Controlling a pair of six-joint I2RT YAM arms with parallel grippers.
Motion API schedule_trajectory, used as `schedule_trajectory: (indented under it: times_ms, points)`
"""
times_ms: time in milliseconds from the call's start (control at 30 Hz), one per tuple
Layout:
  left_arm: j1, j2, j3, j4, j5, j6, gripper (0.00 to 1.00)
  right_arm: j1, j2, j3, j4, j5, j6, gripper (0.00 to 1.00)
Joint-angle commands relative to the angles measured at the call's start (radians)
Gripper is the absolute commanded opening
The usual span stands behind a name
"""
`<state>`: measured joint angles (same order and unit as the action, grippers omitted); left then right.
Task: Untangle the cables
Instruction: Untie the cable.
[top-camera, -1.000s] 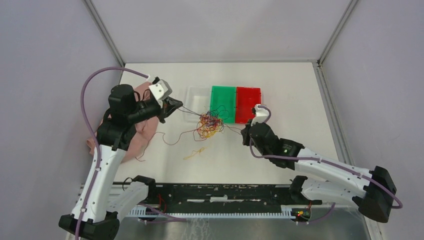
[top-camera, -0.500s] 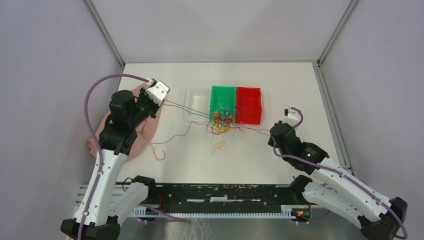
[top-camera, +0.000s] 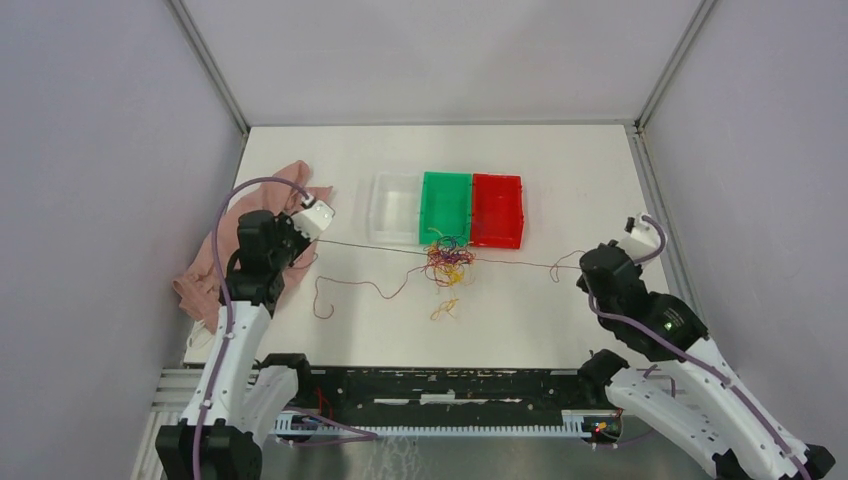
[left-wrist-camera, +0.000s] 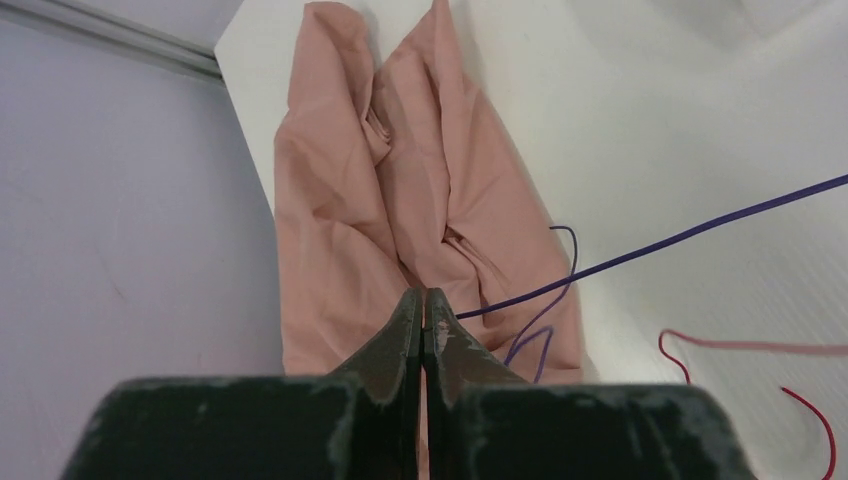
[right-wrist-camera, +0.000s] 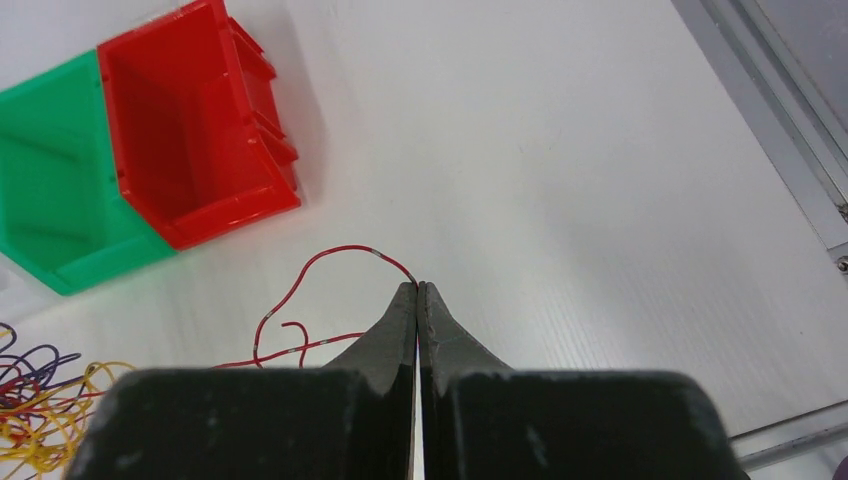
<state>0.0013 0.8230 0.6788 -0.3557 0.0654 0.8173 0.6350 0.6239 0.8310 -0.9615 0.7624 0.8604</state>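
Strands taut: left pincer (left-wrist-camera: 424, 300) nips purple cable (left-wrist-camera: 680, 238); right pincer (right-wrist-camera: 417, 290) nips red cable (right-wrist-camera: 330, 255); tangle (top-camera: 448, 262) sits between. Best drawn apart slowly, evenly, lest knots tighten.

Robotics lab test cell: white table (top-camera: 560, 160) boxed in by plain grey panels (top-camera: 100, 150) on aluminium posts (top-camera: 210, 68); 2 arms (top-camera: 225, 345) bolted to a slotted rail (top-camera: 440, 385).

The left gripper (left-wrist-camera: 424, 300) has drawn back over the cloth (top-camera: 205, 270), and the right gripper (right-wrist-camera: 418, 290) has swung far out to the right. The cables (top-camera: 448, 262) between them are now stretched nearly straight, bunched tighter in the middle and a little further right.
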Motion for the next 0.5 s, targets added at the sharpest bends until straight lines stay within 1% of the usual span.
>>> schedule_trajectory:
  times_ms: [0,33,67,100,133,167,200,233,267,300,333,400,467]
  points:
    - [0.045,0.000,0.041,0.116,0.018,0.024,0.03,-0.012,-0.047,0.047,-0.103,0.091,-0.018,0.00]
    - [0.045,0.001,0.076,0.095,0.083,-0.009,0.03,-0.012,-0.047,0.031,-0.087,0.048,-0.035,0.00]
    - [0.047,0.002,0.116,0.077,0.154,-0.046,0.03,-0.012,-0.039,0.005,-0.021,-0.029,-0.066,0.00]
    - [0.046,0.006,0.164,0.059,0.235,-0.081,0.03,-0.012,-0.025,-0.028,0.049,-0.127,-0.100,0.03]
    - [0.045,0.010,0.210,0.036,0.314,-0.105,0.03,-0.012,0.000,-0.055,0.114,-0.236,-0.131,0.09]
    - [0.046,0.016,0.264,0.005,0.401,-0.123,0.03,-0.012,0.033,-0.078,0.183,-0.342,-0.161,0.17]
    - [0.044,0.023,0.333,-0.028,0.478,-0.136,0.03,-0.011,0.069,-0.081,0.222,-0.417,-0.179,0.27]
    - [0.045,0.030,0.383,-0.064,0.547,-0.152,0.03,-0.011,0.106,-0.071,0.245,-0.457,-0.203,0.42]
    - [0.045,0.037,0.425,-0.099,0.609,-0.168,0.03,-0.011,0.133,-0.055,0.274,-0.495,-0.233,0.54]
    - [0.045,0.041,0.459,-0.130,0.665,-0.180,0.03,-0.010,0.150,-0.038,0.306,-0.529,-0.268,0.62]
    - [0.045,0.041,0.487,-0.156,0.720,-0.189,0.03,-0.010,0.162,-0.025,0.346,-0.564,-0.301,0.68]
    - [0.045,0.031,0.519,-0.179,0.805,-0.210,0.03,-0.009,0.175,-0.009,0.458,-0.660,-0.351,0.75]
    - [0.044,0.021,0.538,-0.179,0.865,-0.236,0.03,-0.005,0.185,-0.040,0.650,-0.778,-0.374,0.83]
